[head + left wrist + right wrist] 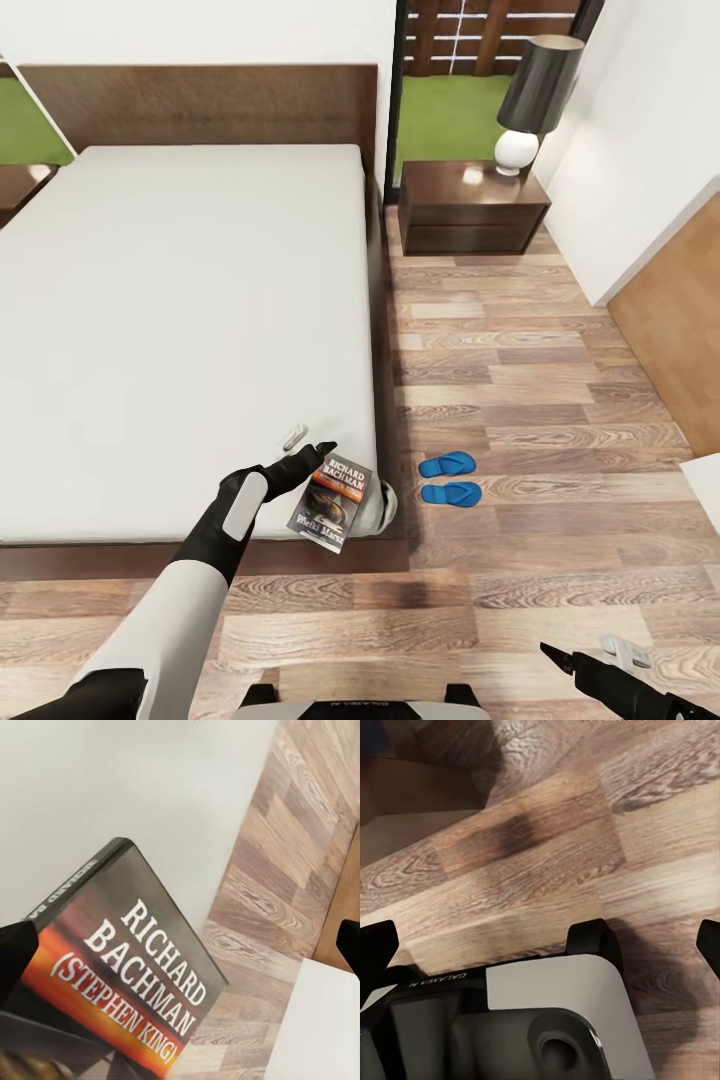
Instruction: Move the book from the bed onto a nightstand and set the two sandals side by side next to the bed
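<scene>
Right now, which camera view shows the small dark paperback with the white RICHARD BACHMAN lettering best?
The left wrist view: the small dark paperback is close up, its white author lettering and orange band readable. The head view shows it whole but small, beside the left hand at the grey mattress's corner. The right wrist view shows wood-plank floor and robot parts.

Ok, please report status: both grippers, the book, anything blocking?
Left gripper open beside book, at bed corner. Right gripper low, empty. Sandals paired beside bed. Floor to nightstand unobstructed.
</scene>
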Controlling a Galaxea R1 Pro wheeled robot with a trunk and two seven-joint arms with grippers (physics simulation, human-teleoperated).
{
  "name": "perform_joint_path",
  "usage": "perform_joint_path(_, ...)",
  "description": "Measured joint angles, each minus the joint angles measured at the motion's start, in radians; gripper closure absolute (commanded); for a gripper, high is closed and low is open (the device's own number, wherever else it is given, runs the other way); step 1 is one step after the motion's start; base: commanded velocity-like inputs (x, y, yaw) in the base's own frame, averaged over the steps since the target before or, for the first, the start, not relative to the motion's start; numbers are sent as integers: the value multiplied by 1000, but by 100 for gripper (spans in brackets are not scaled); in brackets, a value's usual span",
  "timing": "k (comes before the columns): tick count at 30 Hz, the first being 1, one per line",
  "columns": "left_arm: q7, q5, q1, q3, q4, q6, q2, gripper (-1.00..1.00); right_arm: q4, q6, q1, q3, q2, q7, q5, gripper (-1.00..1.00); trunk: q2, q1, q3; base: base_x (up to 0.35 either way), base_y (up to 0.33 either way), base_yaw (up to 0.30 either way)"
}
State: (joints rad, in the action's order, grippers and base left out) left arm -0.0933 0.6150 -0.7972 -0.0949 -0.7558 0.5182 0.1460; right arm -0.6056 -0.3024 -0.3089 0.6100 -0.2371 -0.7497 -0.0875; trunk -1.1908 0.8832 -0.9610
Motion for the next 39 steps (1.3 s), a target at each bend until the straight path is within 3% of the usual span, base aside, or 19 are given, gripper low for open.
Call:
perform_joint_path(9,0,0,0,0,0,0,0,-100,0,0,0,0,0,0,0,-100,63,-35,28,0,0,0)
perform_joint_path(14,0,0,0,1,0,0,0,-100,1,0,0,0,0,0,0,-100,63,-35,28,0,0,0)
perform_joint_path(25,-7,0,0,1,0,3,0,-100,0,0,0,0,0,0,0,-100,140,-77,63,0,0,0)
perform_joint_path(30,-107,-2,2,1,-1,9,-29,-100,0,0,0,0,0,-1,0,-100,175,-96,78,0,0,0)
perform_joint_path(34,-230,-3,16,0,0,21,-68,-100,0,0,0,0,0,-1,0,-100,203,-111,91,0,0,0)
perform_joint_path(39,-333,-3,25,0,-1,127,-111,-100,1,0,0,0,0,-1,0,-100,238,-130,107,0,0,0)
